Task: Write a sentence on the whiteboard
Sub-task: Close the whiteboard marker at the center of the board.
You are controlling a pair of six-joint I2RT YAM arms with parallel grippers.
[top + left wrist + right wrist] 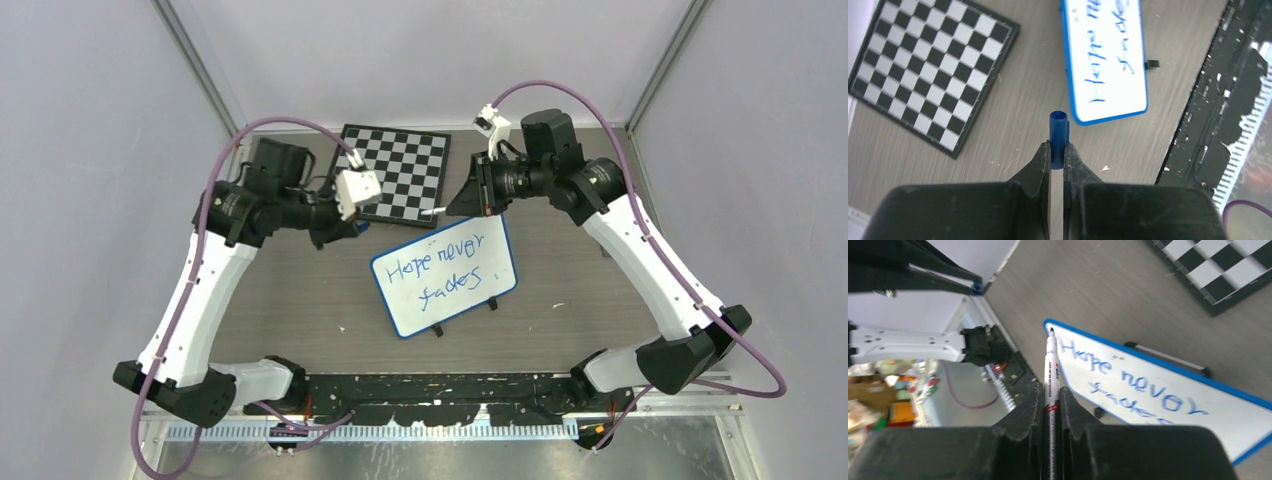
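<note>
The whiteboard point(445, 275) with a blue rim lies tilted at the table's middle. It bears the sentence point(437, 272) in blue, "Hope never fades", in two lines. It also shows in the left wrist view point(1108, 60) and the right wrist view point(1168, 400). My right gripper point(478, 190) hovers above the board's far edge, shut on a white marker point(1050, 365) whose uncapped tip points out. My left gripper point(345, 228) is held left of the board, shut on the blue marker cap point(1058, 136).
A black-and-white chessboard point(400, 172) lies at the back of the table, between the two grippers and just beyond the whiteboard. Grey walls close in the left, right and back. The black base rail point(440, 385) runs along the near edge.
</note>
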